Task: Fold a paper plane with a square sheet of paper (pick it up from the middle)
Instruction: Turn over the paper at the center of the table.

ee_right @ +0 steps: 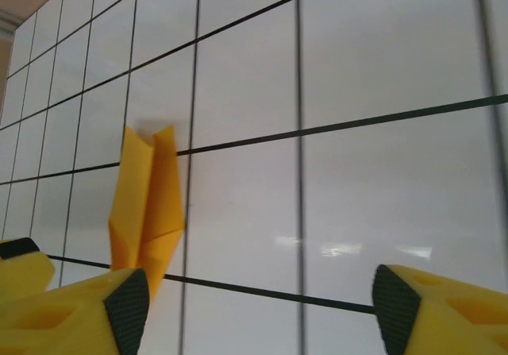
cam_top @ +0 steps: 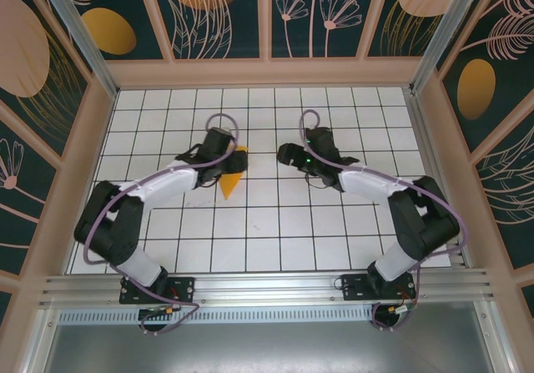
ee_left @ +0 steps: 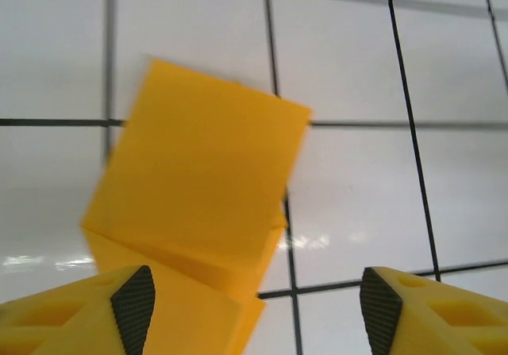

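The orange-yellow paper (cam_top: 233,175) lies on the tiled table as a narrow folded dart, its point toward the near edge. In the left wrist view the paper (ee_left: 198,196) shows layered flaps with raised edges, reaching under the left finger (ee_left: 133,307). My left gripper (cam_top: 225,158) hovers over the paper's far end, open (ee_left: 258,311), gripping nothing. My right gripper (cam_top: 288,154) stands to the right of the paper, open (ee_right: 262,311) and empty. In the right wrist view the paper plane (ee_right: 147,212) lies ahead of the left finger (ee_right: 127,311).
The white grid table (cam_top: 275,223) is enclosed by wooden walls (cam_top: 267,73) with a leaf pattern. Both arm bases sit on the metal rail (cam_top: 267,289) at the near edge. Bare tiles stretch between the two grippers and toward the front.
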Motion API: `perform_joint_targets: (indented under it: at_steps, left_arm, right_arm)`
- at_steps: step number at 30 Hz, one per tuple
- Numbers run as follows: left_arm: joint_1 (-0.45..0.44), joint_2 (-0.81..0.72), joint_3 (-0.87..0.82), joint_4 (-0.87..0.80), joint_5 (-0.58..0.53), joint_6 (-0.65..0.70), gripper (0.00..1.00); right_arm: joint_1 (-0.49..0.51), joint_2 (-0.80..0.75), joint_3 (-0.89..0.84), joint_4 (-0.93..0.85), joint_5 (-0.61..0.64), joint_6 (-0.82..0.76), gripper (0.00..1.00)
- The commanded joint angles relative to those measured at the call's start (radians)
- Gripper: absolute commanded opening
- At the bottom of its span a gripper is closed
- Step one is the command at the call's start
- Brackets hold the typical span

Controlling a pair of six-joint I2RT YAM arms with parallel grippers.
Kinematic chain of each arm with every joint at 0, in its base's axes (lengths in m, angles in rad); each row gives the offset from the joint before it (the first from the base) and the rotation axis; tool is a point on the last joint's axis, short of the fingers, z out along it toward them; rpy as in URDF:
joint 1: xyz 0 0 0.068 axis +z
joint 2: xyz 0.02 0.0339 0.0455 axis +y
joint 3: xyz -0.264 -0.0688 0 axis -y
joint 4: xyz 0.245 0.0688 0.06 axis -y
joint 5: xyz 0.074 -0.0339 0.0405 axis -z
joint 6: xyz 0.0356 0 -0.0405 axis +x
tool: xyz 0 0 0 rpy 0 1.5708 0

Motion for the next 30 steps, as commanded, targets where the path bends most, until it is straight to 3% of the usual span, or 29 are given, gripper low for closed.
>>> perform_joint_targets:
  at_steps: [1,9,17,23,30]
  left_arm:
    - [0.074,-0.058,-0.089,0.061,0.09,-0.102,0.74]
    - [0.257,-0.099,-0.264,0.206,0.235,-0.225,0.76]
    - [0.342,-0.127,-0.316,0.22,0.211,-0.277,0.8]
    - [0.347,-0.122,-0.318,0.215,0.2,-0.27,0.85]
    - [0.347,-0.117,-0.315,0.228,0.226,-0.28,0.98]
  right_arm:
    - [0.089,0.096,0.117,-0.052,0.06,0.028,0.66]
    - [0.246,0.341,0.384,-0.09,-0.022,0.022,0.38]
    - [0.296,0.511,0.576,-0.169,-0.071,0.01,0.17]
    - [0.305,0.585,0.649,-0.255,-0.082,-0.02,0.15]
    - [0.293,0.604,0.633,-0.343,-0.057,-0.123,0.15]
